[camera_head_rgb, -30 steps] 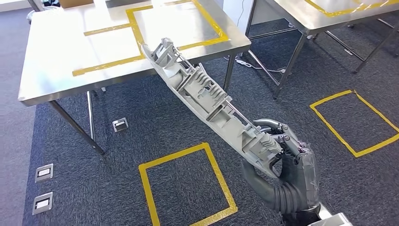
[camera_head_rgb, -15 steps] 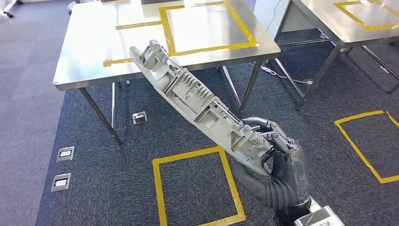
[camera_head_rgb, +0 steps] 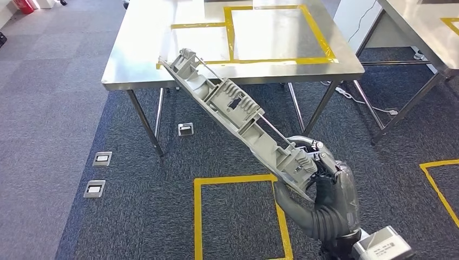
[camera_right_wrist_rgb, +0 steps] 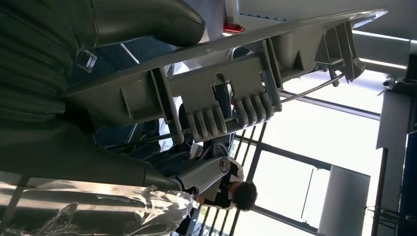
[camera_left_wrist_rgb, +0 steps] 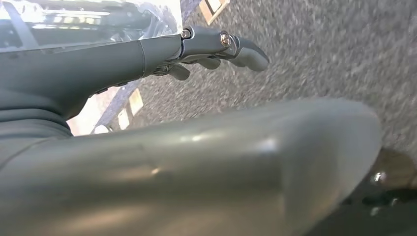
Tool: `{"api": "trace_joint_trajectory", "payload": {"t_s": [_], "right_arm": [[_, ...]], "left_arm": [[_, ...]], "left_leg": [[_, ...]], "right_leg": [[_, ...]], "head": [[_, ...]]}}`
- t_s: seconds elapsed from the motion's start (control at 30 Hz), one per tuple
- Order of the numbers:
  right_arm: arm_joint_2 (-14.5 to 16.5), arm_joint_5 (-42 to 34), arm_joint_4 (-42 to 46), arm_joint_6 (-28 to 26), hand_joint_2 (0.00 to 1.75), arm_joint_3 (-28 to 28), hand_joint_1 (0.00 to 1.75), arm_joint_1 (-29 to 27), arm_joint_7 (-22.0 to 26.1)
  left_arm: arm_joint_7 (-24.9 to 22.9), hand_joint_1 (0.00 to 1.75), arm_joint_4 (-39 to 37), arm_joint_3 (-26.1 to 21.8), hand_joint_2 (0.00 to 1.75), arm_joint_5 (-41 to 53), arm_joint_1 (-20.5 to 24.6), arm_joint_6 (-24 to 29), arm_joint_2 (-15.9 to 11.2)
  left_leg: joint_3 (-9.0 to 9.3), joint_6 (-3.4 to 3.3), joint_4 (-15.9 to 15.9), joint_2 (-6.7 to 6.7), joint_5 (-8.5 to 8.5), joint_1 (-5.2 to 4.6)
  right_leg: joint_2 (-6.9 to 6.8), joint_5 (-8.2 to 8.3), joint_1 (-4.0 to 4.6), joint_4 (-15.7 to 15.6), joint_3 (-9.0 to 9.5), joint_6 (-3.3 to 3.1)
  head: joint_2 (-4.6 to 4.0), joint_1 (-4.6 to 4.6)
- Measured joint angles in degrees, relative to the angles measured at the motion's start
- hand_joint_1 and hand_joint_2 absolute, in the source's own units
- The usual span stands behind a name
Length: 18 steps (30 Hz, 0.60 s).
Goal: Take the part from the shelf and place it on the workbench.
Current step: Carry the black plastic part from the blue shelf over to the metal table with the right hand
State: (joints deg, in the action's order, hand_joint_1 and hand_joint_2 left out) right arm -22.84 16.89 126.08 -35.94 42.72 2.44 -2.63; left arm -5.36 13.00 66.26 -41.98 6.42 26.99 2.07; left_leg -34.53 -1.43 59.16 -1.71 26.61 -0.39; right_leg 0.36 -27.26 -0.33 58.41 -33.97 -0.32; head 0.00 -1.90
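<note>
Your right hand (camera_head_rgb: 325,187) grips the long grey ribbed plastic part (camera_head_rgb: 238,116) at its lower end, fingers wrapped around it. The part slants up and away over the dark carpet, its far tip in front of the near edge of the steel workbench with yellow tape lines (camera_head_rgb: 146,49), not resting on it. Your left hand (camera_left_wrist_rgb: 211,46) holds nothing, fingers loosely curled and close together.

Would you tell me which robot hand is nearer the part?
Right. The right robot hand grips the part at its near end; the left robot hand hangs over the carpet, holding nothing.
</note>
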Motion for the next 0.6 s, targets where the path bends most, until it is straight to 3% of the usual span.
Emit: {"api": "trace_joint_trajectory", "payload": {"t_s": [0.37,0.53,0.6], "right_arm": [[0.19,-0.04,-0.32,1.85,1.75,0.08,1.75,0.84,0.33],[0.49,-0.06,-0.41,2.29,1.75,0.10,1.75,1.06,0.40],[0.50,-0.06,-0.40,2.37,1.75,0.07,1.75,1.21,0.47]], "left_arm": [[-2.86,0.00,0.00,0.10,1.75,-0.96,-0.11,-1.90,-0.06],[-3.18,0.00,0.01,0.10,1.75,-0.99,-0.09,-1.95,-0.05],[-3.20,0.00,0.02,0.10,1.75,-0.98,-0.03,-1.96,0.01]], "left_leg": [[0.32,0.53,-0.49,0.00,-0.12,0.17],[0.80,-0.07,-1.27,0.02,-0.33,0.24],[1.58,-0.26,-2.54,0.07,-0.79,0.73]], "right_leg": [[0.03,-0.14,0.11,-0.08,0.03,-0.46],[0.00,-0.12,0.06,-0.40,0.37,0.04],[-0.03,-1.74,0.11,2.13,-0.60,0.46]], "head": [[0.00,0.45],[0.00,0.76],[0.00,0.60]]}}
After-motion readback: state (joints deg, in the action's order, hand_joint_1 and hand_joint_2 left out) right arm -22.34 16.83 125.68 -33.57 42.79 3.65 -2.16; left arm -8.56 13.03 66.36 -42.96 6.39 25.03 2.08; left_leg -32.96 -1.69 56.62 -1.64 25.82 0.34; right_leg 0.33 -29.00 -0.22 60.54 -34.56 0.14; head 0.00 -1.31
